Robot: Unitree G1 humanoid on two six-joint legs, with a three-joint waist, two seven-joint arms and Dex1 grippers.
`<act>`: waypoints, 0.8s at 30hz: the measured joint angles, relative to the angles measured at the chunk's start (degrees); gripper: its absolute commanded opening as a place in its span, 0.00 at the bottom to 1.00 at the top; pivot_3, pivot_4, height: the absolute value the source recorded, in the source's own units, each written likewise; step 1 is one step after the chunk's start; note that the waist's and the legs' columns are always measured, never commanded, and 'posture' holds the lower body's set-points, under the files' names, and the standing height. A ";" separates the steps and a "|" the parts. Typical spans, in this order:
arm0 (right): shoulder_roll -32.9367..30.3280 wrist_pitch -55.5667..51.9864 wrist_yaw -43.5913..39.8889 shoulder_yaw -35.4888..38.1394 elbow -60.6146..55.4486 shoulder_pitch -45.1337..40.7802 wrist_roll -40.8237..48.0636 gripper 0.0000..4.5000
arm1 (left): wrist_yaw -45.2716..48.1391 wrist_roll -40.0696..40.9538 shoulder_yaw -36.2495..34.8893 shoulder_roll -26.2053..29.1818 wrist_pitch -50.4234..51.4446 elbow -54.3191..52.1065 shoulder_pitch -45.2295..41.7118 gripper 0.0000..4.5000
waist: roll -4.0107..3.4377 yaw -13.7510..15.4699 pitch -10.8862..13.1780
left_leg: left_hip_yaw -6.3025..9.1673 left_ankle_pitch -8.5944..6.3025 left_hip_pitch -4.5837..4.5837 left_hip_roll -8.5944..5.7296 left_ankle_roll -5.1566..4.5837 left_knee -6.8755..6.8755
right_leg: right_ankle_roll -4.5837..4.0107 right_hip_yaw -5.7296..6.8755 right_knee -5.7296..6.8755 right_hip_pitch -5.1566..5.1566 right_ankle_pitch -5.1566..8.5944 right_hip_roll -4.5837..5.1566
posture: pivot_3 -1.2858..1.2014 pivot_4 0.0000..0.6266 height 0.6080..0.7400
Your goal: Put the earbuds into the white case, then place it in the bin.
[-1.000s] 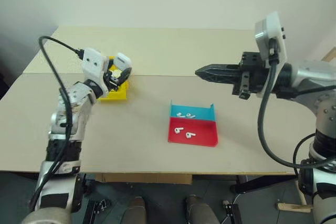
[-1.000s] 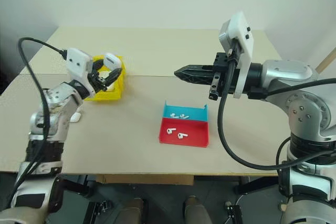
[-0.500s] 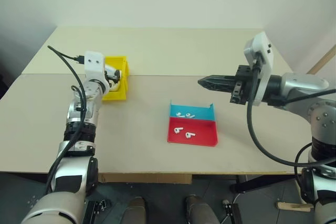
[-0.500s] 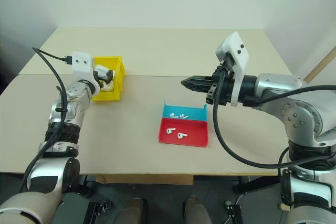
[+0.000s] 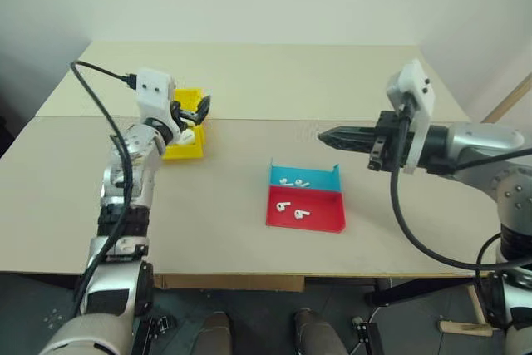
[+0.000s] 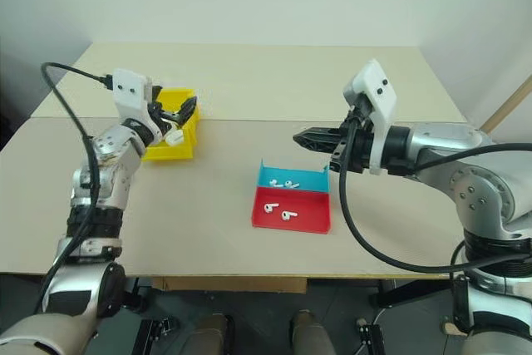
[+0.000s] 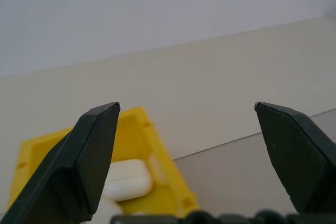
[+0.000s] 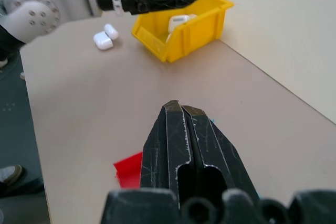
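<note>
- Cases [image 7: 127, 181]: glossy white, rounded; at least one lies inside the bin [image 5: 184, 149], and two more [image 8: 105, 36] lie on the table [image 5: 208, 205] just beside it, on the side away from the tray.
- Bin: bright yellow hard plastic, open-topped, box-shaped, with a lower front lip, near the table's left part.
- Left gripper [image 5: 193, 114]: jaws spread wide and empty, hovering just above the bin's near-right corner; the case in the bin is released.
- Right gripper [image 5: 337, 135]: black, scuffed fingers pressed together, holding nothing, level above the table behind the tray [image 5: 305, 202].
- Earbuds [image 5: 294, 182]: tiny, glossy, short-stemmed; two lie in the tray's blue half and two [image 5: 291, 209] in its red half, well apart from the bin.
- Tray: flat, thin-walled plastic, half blue and half red.
- Risks, as I judge them:
  - Smooth, tiny earbuds could slip or flick out from blunt fingertips.
  - The shallow, light tray may slide if a finger pushes its wall.
  - Open left jaws so close to the bin rim could clip and shift it on withdrawal.
  - The loose cases by the bin sit near the left arm and could be knocked.
</note>
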State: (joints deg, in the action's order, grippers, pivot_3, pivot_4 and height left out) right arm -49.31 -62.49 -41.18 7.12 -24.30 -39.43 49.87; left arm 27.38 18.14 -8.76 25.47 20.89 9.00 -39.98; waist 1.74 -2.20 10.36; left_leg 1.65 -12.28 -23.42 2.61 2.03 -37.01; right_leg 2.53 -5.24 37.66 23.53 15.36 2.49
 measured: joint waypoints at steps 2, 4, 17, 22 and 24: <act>-3.16 1.97 -2.83 0.49 -0.86 3.12 -1.08 0.00 | 4.89 3.67 -0.32 2.21 2.22 -6.29 4.82 0.99 | 0.00 -0.12 0.00 | -0.02 0.00 0.04 0.00 0.00 0.00 | 0.00 -0.02 0.02 -0.02 0.00 -0.01 | 0.52 0.24 1.00; -6.79 5.55 -7.01 1.41 -2.27 8.16 -2.68 0.00 | 9.84 6.60 -0.37 5.08 3.32 -12.45 10.42 0.99 | 0.00 -0.17 0.00 | -0.04 0.00 0.11 0.00 0.00 0.00 | 0.02 -0.03 -0.01 -0.08 0.01 0.00 | 0.52 0.24 1.00; -9.39 41.08 -28.11 15.56 -5.52 36.03 -17.16 0.00 | 35.10 26.13 -9.92 20.57 6.05 -32.88 34.31 0.99 | 0.01 -0.16 0.00 | -0.15 0.00 0.49 0.04 0.00 -0.01 | 0.42 -0.09 -0.04 -0.42 0.26 -0.02 | 0.52 0.24 1.00; -9.33 43.63 -30.46 18.44 -4.46 40.89 -17.88 0.00 | 37.35 31.08 -14.71 22.49 7.69 -36.08 38.24 0.99 | 0.01 -0.14 0.00 | -0.18 -0.01 0.50 0.06 0.00 -0.01 | 0.40 -0.12 -0.07 -0.44 0.26 -0.02 | 0.52 0.24 1.00; -9.50 43.80 -30.90 18.51 -3.93 41.15 -18.21 0.00 | 36.71 31.27 -14.91 22.40 7.68 -37.86 38.91 0.99 | 0.01 -0.13 0.00 | -0.18 0.00 0.51 0.05 0.00 -0.01 | 0.40 -0.13 -0.05 -0.44 0.26 -0.02 | 0.52 0.24 1.00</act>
State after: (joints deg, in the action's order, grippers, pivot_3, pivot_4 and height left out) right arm -58.80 -18.69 -72.08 25.63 -28.22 1.73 31.66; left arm 64.10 49.40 -23.67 47.87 28.57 -28.86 -1.08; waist 1.76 -2.33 10.36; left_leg 1.46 -12.29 -22.91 2.66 2.04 -37.02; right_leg 2.93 -5.36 37.61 23.09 15.61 2.47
